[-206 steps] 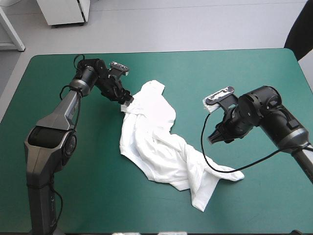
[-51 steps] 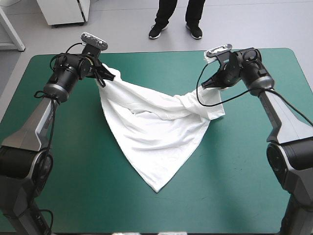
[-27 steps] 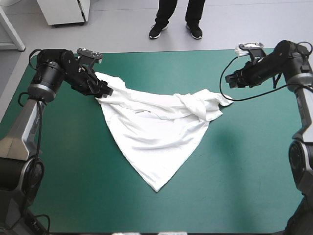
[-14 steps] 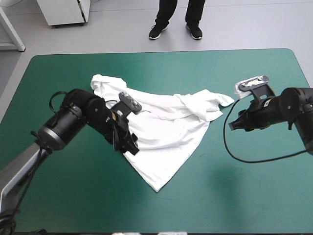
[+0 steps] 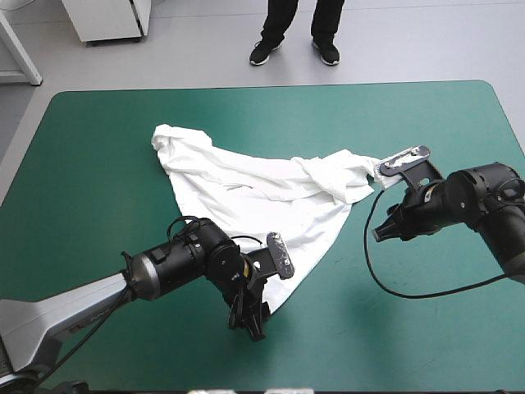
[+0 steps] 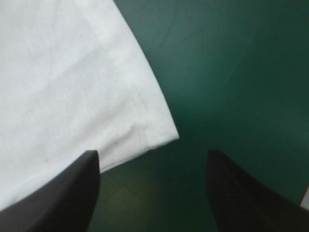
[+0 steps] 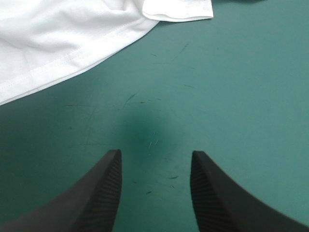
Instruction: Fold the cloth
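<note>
Left tool (image 5: 253,327): two broad black fins set wide apart, low over the near corner of the white short-sleeved T-shirt (image 5: 262,205). The hemmed corner (image 6: 159,130) lies just ahead of the gap, ungripped. Right tool (image 5: 377,235): likewise wide and empty, over bare teal-green worktop (image 5: 98,205) just beside the shirt's right edge. The shirt lies mid-worktop, spread as a rough triangle pointing toward the near edge, with a twisted bunch (image 5: 328,174) at its far right corner.

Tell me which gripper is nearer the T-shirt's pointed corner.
Left. The left gripper hovers right at that corner of the T-shirt; the right gripper stands apart, beside the bunched sleeve end.
</note>
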{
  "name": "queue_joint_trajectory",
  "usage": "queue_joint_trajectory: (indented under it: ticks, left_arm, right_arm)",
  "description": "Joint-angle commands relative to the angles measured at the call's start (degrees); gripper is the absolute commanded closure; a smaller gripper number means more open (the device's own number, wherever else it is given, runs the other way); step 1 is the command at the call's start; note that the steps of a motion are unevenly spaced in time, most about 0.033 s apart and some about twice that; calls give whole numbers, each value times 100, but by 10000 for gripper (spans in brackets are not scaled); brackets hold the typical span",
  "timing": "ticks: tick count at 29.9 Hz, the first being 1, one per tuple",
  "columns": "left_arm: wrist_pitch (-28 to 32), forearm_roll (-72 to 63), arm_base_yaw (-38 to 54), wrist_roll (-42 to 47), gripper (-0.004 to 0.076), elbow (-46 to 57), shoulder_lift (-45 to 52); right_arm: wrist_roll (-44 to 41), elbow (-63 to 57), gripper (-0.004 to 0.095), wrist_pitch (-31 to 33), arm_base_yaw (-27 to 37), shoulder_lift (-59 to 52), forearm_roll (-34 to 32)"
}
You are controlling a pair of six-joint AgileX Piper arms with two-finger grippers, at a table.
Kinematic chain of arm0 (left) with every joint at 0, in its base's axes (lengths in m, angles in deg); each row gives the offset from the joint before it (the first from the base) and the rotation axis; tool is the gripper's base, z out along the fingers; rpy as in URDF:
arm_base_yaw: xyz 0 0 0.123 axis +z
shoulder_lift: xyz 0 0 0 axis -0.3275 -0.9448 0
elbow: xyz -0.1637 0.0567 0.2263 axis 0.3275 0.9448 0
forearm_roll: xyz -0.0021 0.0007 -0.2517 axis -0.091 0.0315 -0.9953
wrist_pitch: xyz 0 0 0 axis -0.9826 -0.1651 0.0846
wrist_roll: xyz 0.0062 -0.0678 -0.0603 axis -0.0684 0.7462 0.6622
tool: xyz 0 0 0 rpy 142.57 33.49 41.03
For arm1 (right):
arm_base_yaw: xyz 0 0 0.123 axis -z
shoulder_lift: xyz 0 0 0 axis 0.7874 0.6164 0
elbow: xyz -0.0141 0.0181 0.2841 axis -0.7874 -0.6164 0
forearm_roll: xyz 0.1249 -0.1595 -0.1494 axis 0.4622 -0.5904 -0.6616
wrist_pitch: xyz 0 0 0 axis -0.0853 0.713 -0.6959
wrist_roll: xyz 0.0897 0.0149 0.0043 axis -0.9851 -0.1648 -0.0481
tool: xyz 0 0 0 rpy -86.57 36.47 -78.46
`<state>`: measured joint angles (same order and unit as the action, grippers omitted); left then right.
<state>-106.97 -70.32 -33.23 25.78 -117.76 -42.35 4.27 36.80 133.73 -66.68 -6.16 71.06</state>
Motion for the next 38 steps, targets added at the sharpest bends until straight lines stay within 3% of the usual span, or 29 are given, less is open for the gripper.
queue_joint_trajectory:
  ticks: [1, 16, 20, 24, 38]
  left_arm:
    - [244, -123, -56, -29, 257, -130, -32]
    - [641, -432, -56, -12, 269, 225, -689]
    - [681, -505, -56, -12, 421, 475, -722]
    - [756, -518, -56, -15, 734, 658, -722]
    - [364, -582, -56, 22, 733, 649, -406]
  right_arm:
    - [-3, 141, 474, -206, -2, -173, -20]
    - [-364, 141, 475, -365, -2, -37, -462]
    - [-439, 152, 475, -464, -2, 320, -507]
    - [-483, 379, 476, -480, -2, 831, -541]
    - [-548, 2778, 474, -396, 153, 2958, -604]
